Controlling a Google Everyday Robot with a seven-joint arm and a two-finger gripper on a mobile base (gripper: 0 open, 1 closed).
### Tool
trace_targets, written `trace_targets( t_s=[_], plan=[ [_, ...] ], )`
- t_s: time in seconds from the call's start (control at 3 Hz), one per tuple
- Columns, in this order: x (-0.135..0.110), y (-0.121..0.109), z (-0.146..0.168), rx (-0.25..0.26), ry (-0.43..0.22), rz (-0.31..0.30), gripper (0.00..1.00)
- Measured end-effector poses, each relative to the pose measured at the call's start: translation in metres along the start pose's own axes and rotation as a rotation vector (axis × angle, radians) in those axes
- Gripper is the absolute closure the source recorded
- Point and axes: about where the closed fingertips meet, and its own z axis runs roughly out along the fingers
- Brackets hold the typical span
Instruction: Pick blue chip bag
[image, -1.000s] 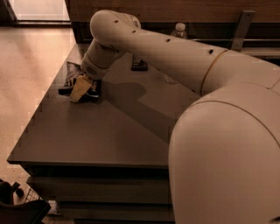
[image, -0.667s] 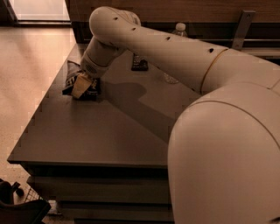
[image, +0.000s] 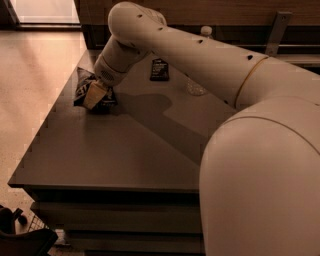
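The robot's arm (image: 260, 190) fills the right side nearest the camera. Its bulky near segment is cut off by the right and bottom edges. At the lower left corner a dark object (image: 22, 239) is also cut off and cannot be identified.

The table (image: 100, 150) is a flat, dark grey-brown slab with stacked ledges under its near edge. The arm's shadow (image: 150, 107) lies across the middle of the top.

At the far left of the table the gripper (image: 95, 95) points down onto the blue chip bag (image: 82, 82) and touches it. It is grasping the bag. The gripper hides the bag's middle part, and no lettering is legible.

Farther right, a black packet (image: 159, 69) lies flat, apart from the bag. A clear item (image: 196, 89) sits partly hidden under the arm.

Left of the table is pale polished floor (image: 35, 65). On the far side is a wood-toned wall (image: 210, 10) with a metal bracket (image: 276, 31).
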Motion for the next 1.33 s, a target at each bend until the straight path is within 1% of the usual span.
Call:
trace_targets(
  t_s=[0.33,0.67,1.0,1.33],
  plan=[
    [-0.014,0.007,-0.033,0.014,-0.033,-0.036,1.00],
    [-0.030,0.016,-0.071,0.060,-0.089,-0.090,1.00],
    [-0.040,0.022,-0.099,0.094,-0.164,-0.137,1.00],
    [-0.045,0.024,-0.126,0.133,-0.243,-0.188,1.00]
  ],
)
